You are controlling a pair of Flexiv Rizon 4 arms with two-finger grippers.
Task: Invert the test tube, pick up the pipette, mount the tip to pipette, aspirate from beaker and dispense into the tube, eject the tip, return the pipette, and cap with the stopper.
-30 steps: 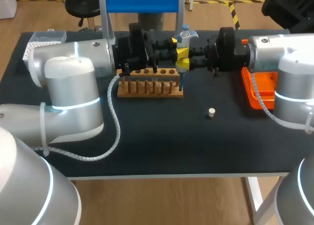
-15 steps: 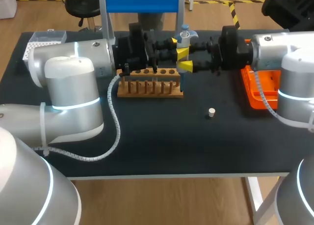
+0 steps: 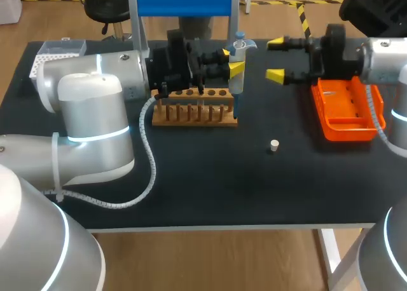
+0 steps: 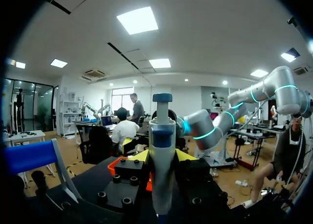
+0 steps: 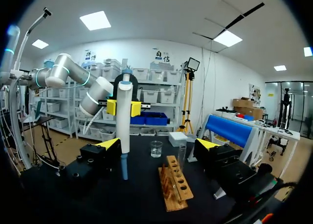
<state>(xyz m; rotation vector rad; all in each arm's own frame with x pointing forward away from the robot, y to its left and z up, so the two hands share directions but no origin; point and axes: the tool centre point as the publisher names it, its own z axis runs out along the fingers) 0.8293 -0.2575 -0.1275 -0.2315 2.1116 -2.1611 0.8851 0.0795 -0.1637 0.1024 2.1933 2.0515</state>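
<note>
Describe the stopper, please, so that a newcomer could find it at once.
Start at the black table, which carries a wooden rack near its middle and an orange tray at the robot's right. Nearer the front edge than both, between them, sits the stopper. It is a small white plug, alone on bare tabletop, touching nothing.

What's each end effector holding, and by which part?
Left end effector grips the pipette by its upper body, the pipette upright; right end effector is open and holds nothing.
</note>
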